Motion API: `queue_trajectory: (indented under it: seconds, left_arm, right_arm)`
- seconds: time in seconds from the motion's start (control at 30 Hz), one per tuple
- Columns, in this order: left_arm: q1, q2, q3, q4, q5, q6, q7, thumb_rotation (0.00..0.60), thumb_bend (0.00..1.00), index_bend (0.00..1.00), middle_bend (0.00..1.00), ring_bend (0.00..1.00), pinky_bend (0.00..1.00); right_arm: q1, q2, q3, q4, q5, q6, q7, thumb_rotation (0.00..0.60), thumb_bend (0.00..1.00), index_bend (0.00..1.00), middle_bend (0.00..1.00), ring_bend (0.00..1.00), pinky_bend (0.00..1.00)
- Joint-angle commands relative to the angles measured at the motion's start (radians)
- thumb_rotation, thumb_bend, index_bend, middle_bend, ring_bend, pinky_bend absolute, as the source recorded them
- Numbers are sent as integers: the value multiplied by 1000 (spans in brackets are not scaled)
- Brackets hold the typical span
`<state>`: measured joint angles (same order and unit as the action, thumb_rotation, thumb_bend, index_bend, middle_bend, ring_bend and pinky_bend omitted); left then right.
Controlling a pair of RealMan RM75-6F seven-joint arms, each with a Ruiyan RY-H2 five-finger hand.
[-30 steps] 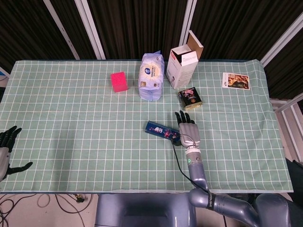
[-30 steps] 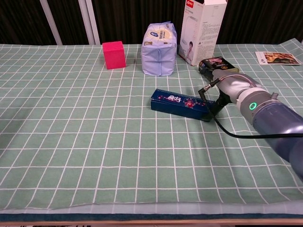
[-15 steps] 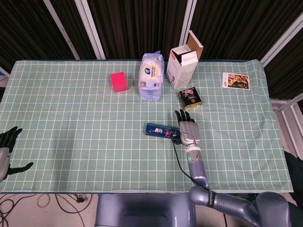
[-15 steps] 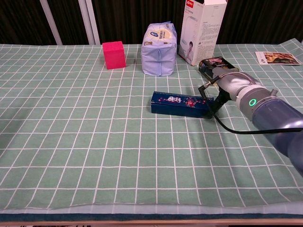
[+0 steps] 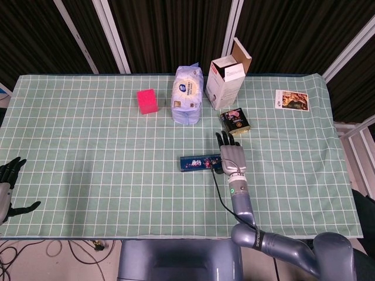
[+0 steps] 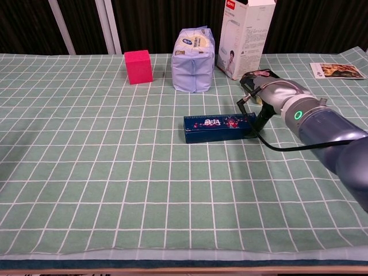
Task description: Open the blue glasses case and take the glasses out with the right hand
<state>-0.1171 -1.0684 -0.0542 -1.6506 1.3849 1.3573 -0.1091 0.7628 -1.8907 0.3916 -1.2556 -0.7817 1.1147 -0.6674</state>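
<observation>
I have my right hand set against the right end of the blue glasses case, fingers extended and pointing toward the back of the table; from the chest view the thumb sits down at the case's end, touching it, but I cannot tell whether I grip it or only press against it. The case lies closed and flat on the green checked cloth, roughly at the middle of the table, long axis running left to right, so I judge the lid is not yet lifted and the glasses are inside, unseen. I am turning the case straight by its end. Just behind my hand sits a small dark tin, close enough that I must watch my knuckles. Further back stand the white pack, the open carton and the pink block. My left hand hangs off the table's near left edge, fingers spread, holding nothing.
</observation>
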Motion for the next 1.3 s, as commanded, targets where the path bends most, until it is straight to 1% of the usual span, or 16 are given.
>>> queue_trajectory:
  seconds: [0.03,0.1,0.2,0.33,0.53,0.8,1.07,1.17,1.3]
  left_arm:
    - [0,1,1,-2,1,-1,-1,600,0,0,0,0,0]
    - [-1,2,2,-3,2,-3,-2,600,0,0,0,0,0]
    - [-1,3,3,-5,3,-4,-4,600,0,0,0,0,0]
    - [1,5,3,-6,3,-1,-9,600,0,0,0,0,0]
    - [3,8,3,-7,5,2,-15,600,0,0,0,0,0]
    - [1,10,3,-7,4,-3,-23,600,0,0,0,0,0]
    - [-1,12,2,-9,-4,-11,-30,600,0,0,0,0,0]
    - [-2,14,2,-11,-7,-15,-31,600,0,0,0,0,0]
    - [-2,15,1,-13,-9,-17,-32,600,0,0,0,0,0]
  right_arm:
    - [-17,15,-15,-62,-8,13,17,600,161,0,0,0,247]
    - [-24,28,-31,-106,-24,15,24,600,186,14,0,0,247]
    - [-21,44,-50,-159,-40,6,19,600,212,86,0,0,247]
    - [-2,48,-61,-185,-53,-15,12,600,249,119,0,0,247]
    - [40,41,-67,-160,-45,-50,-23,600,263,141,0,0,247]
    - [99,50,-82,-94,-85,-96,-55,600,272,154,0,0,247]
    - [132,38,-80,-72,-46,-116,-82,600,325,278,0,0,247]
    - [140,30,-76,-81,-12,-118,-92,600,349,283,0,0,247]
    - [153,19,-73,-81,6,-113,-100,600,385,283,0,0,247]
